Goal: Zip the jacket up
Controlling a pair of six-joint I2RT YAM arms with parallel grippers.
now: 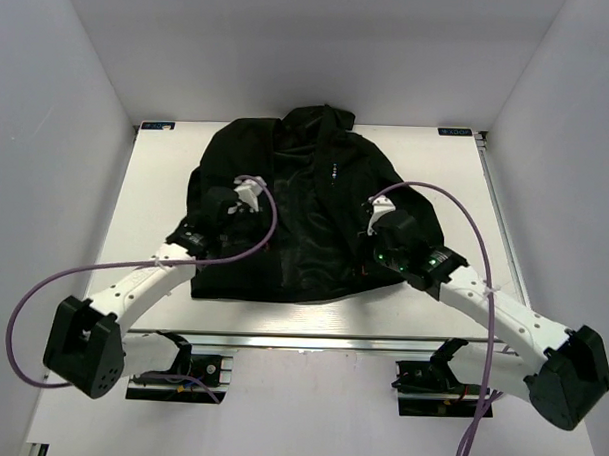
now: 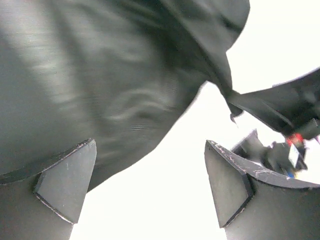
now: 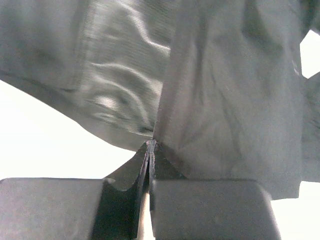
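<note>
A: White walls box in a pale bench. Where is the jacket?

B: It lies spread flat across the middle of the bench, hood at the far side, hem toward the arm bases.

A: And the right claw?

B: Over the jacket's right half, near the hem. It is pressed together with a fold of the black cloth pinched at its tips, and creases run out from the pinch.

A: The left claw?

B: Spread wide above the jacket's left half, gripping nothing. The jacket's edge shows just beyond its fingers.

A: So which step is this?

B: Getting hold, I'd say. One side is anchored and zipping has not yet begun. I cannot make out the zipper's lower end.

A: Next?

B: Probably the left claw must find the opposite front edge, or the slider, near the hem. It would close there with the right holding the cloth taut.
</note>
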